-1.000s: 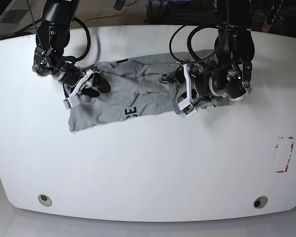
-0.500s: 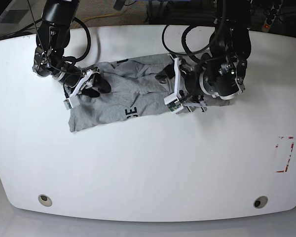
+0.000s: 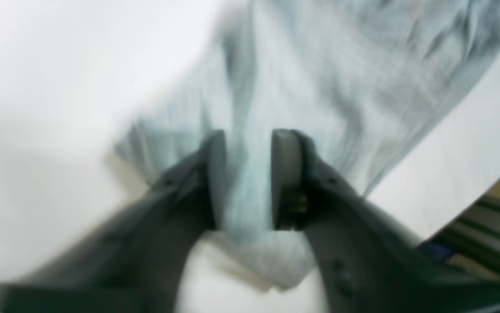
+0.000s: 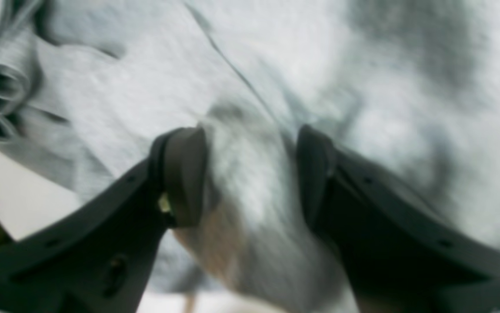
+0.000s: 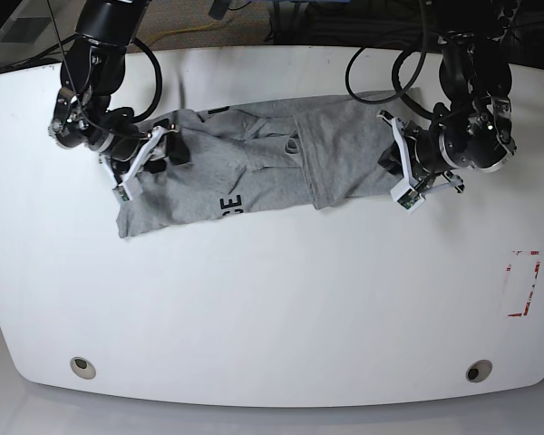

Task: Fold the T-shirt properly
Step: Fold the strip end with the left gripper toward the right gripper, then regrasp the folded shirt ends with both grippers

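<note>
Between both grippers' jaws, T-shirt [image 5: 254, 168] cloth.

Grey shirt, white table, black arms

The T-shirt [image 5: 254, 168] is soft grey with tiny light and dark flecks — it has black block letters [image 5: 235, 207] near its front edge. The table [image 5: 272, 308] under it is plain white. At the table's right side is a small mark [image 5: 523, 284] of red and white stripes. Both grippers — the left gripper [image 3: 243, 178] and the right gripper [image 4: 245, 174] — are dark grey-black, and white bits show on the black arms.
</note>
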